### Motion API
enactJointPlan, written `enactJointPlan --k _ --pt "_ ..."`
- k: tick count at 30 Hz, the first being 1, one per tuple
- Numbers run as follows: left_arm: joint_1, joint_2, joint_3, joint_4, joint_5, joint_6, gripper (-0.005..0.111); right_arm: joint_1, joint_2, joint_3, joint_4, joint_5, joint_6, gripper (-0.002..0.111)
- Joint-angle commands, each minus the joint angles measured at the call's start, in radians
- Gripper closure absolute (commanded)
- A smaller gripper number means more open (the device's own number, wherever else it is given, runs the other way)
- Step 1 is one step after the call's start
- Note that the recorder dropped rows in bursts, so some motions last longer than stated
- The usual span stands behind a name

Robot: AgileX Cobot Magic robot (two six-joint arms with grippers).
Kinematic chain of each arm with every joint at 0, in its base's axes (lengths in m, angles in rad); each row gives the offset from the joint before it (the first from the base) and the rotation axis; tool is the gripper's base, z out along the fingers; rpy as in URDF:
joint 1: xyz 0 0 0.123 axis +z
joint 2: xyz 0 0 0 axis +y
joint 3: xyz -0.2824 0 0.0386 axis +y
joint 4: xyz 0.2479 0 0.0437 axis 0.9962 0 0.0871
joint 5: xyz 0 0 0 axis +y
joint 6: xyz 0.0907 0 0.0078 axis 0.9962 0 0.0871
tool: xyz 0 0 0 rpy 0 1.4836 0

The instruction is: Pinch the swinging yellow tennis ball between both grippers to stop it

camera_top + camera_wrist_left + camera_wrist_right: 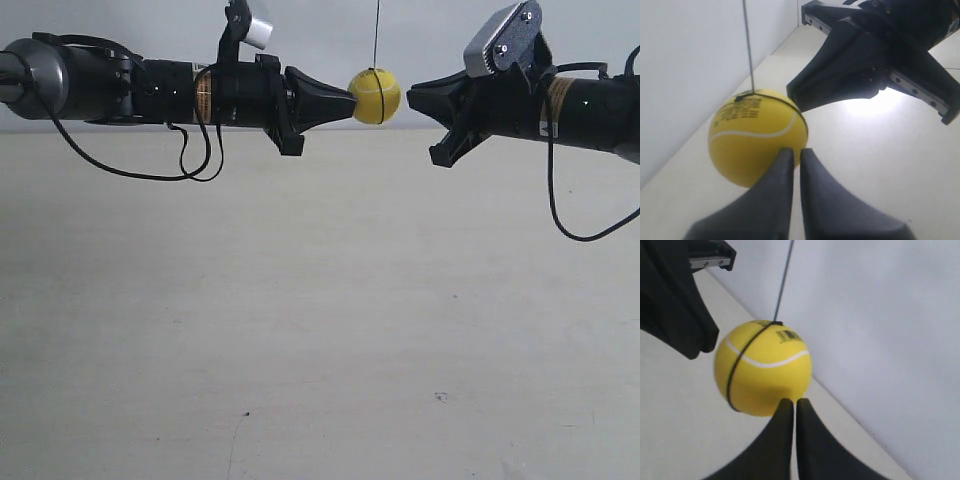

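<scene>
The yellow tennis ball [376, 96] hangs on a thin dark string [377, 35] between both arms. The arm at the exterior view's left carries my left gripper [350, 100], shut, with its pointed tip against the ball's side. In the left wrist view the ball [757, 135] sits just off the shut left gripper [796, 150], and the opposite claw [865, 60] looms behind it. My right gripper [412, 95], under a grey metal block [503, 38], is shut too and stands a small gap from the ball. The right wrist view has the ball [764, 370] right above that gripper [792, 401].
A pale tabletop [320, 330] stretches well below the arms, and a white wall [150, 20] stands behind. Black cables [570, 225] droop under the left arm [190, 165] and the right arm.
</scene>
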Motion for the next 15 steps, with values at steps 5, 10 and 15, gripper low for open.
enactJointPlan --k 5,10,15 --pt "-0.006 0.0 -0.011 -0.004 0.008 0.01 0.102 -0.006 -0.015 -0.005 -0.008 -0.039 0.011 0.108" --pt "-0.006 0.0 -0.011 -0.006 0.013 0.017 0.102 -0.006 -0.015 -0.005 -0.008 -0.039 0.011 0.108" --pt "-0.006 0.0 -0.011 -0.006 0.083 0.018 0.102 -0.006 -0.015 -0.005 -0.008 -0.031 0.011 0.108"
